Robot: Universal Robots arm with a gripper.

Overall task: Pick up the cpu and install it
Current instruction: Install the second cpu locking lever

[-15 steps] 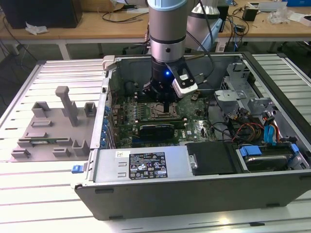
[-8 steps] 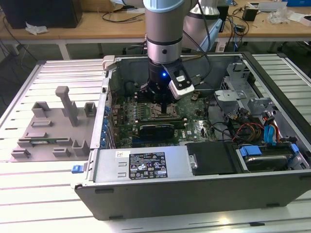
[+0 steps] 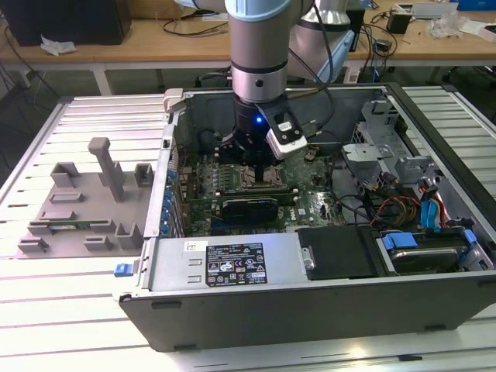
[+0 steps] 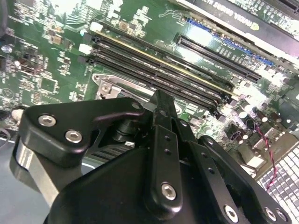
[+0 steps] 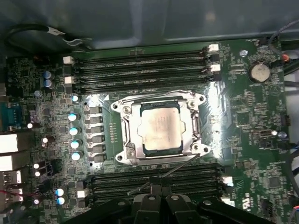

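The cpu (image 5: 160, 128), a flat square chip with a silver top, lies inside the metal-framed socket (image 5: 125, 135) on the green motherboard (image 5: 243, 116). In the first wrist view my gripper (image 5: 159, 187) hovers just beside the socket, over the memory slots, and its black fingers (image 5: 148, 201) are together with nothing between them. The second wrist view looks along the gripper (image 4: 161, 100), with the socket frame (image 4: 105, 84) just beyond its tip. In the exterior view the arm reaches straight down into the open computer case (image 3: 232, 267), and the gripper (image 3: 252, 159) is low over the board.
A grey fixture plate (image 3: 77, 205) with raised blocks lies outside the case on the exterior view's left. Inside the case, rows of memory slots (image 5: 140, 65) flank the socket, an expansion card (image 3: 248, 208) stands nearby, and drive cages with cables (image 3: 411, 201) fill the exterior view's right.
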